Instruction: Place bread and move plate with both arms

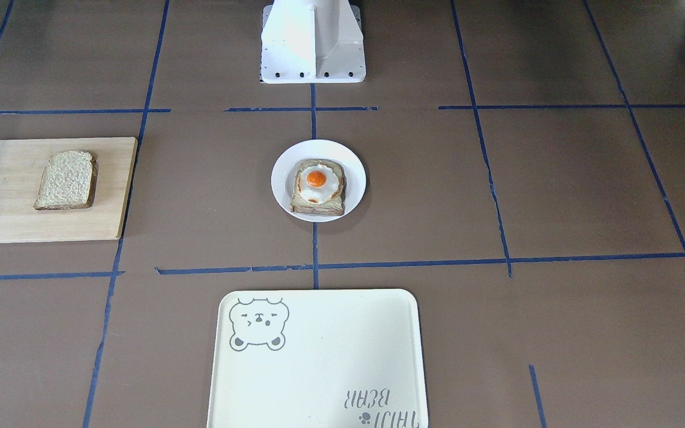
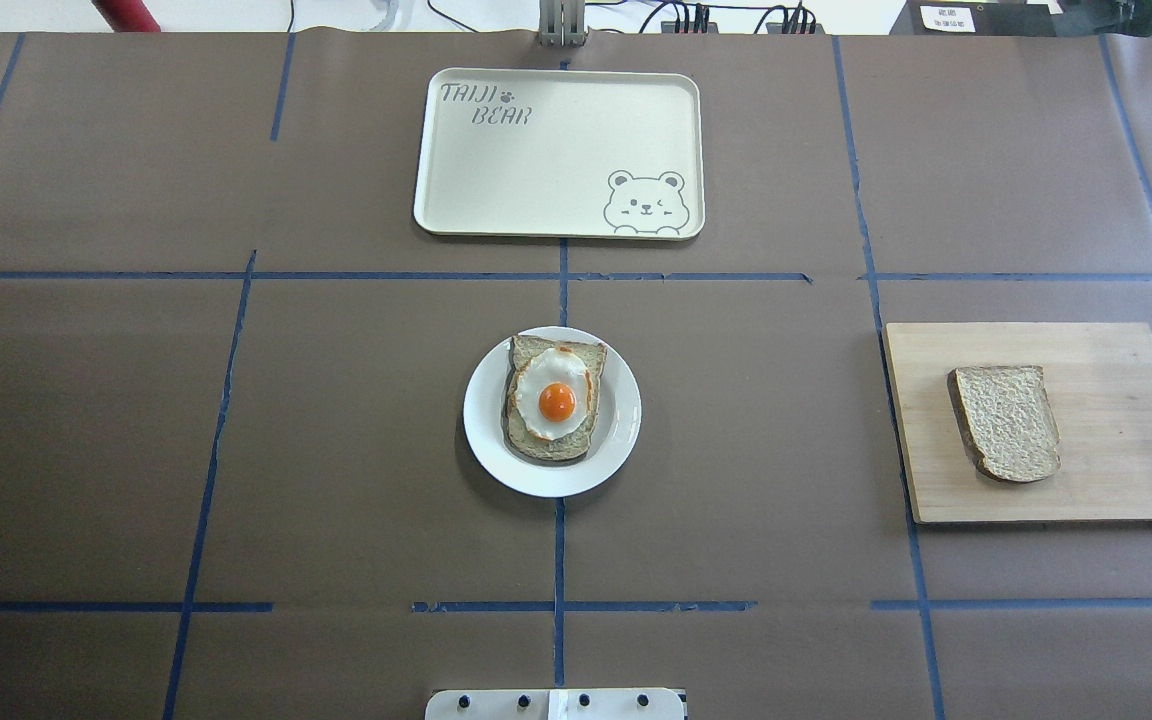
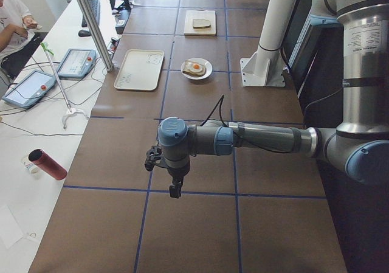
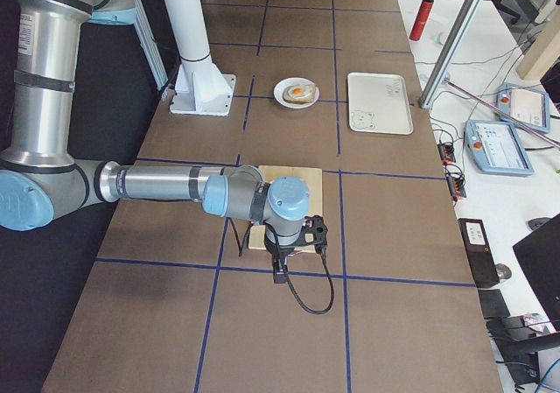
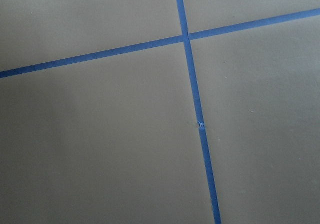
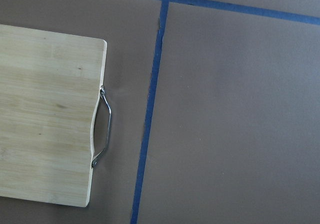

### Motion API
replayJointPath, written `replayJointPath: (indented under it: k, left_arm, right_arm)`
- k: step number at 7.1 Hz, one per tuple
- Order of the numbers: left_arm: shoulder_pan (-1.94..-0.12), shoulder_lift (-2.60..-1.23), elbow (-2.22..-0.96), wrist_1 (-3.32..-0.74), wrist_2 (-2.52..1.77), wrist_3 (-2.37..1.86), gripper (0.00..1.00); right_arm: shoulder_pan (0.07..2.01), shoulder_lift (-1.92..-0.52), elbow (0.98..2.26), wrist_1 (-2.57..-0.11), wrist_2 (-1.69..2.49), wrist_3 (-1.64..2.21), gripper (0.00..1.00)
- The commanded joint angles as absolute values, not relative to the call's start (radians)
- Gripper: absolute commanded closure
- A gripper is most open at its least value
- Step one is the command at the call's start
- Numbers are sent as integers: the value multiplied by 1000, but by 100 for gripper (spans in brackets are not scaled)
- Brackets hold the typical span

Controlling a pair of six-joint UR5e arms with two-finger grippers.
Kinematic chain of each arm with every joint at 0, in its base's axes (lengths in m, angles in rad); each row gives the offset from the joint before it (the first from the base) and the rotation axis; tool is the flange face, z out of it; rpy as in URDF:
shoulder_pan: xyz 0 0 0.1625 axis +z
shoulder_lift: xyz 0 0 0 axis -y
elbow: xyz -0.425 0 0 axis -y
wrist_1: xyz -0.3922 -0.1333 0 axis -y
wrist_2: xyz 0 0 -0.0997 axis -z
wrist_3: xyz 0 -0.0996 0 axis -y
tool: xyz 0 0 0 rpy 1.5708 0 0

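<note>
The bread (image 1: 66, 180) is a plain light-brown slice lying flat on a wooden cutting board (image 1: 3, 196); it also shows in the overhead view (image 2: 1006, 422). The small white plate (image 1: 280, 178) sits at the table's middle (image 2: 484, 420) and bears a darker toast with a fried egg (image 2: 556, 400). My left gripper (image 3: 175, 188) hangs over bare table far from the plate and shows only in the exterior left view. My right gripper (image 4: 280, 275) hangs by the board's near end and shows only in the exterior right view. I cannot tell whether either is open or shut.
A large cream tray with a bear drawing (image 2: 556, 150) lies beyond the plate. The white pedestal base (image 1: 313, 41) stands at the robot's side. The board's metal handle (image 6: 102, 129) shows in the right wrist view. Blue tape lines cross the brown table.
</note>
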State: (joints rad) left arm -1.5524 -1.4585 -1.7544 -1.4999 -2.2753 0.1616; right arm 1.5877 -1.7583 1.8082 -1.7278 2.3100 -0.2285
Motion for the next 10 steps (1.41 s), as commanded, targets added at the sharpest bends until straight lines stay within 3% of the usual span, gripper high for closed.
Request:
replayJointPath:
  k: [1,5,10]
  left_arm:
    - [-1551,-1476,-1759,-1500,-2270,152,0]
    - [-1549,-1513,-1738,-1595,-2276,153,0]
    - [-1549,-1513,-1752,-1595,-2279,153,0]
  right_arm:
    - [1588,-1735,1830,-1727,2301,-221,0]
    - [1486,-1665,1828,-1637,2347,-115,0]
    - [1225,-1680,1689,-933,2444,624,1]
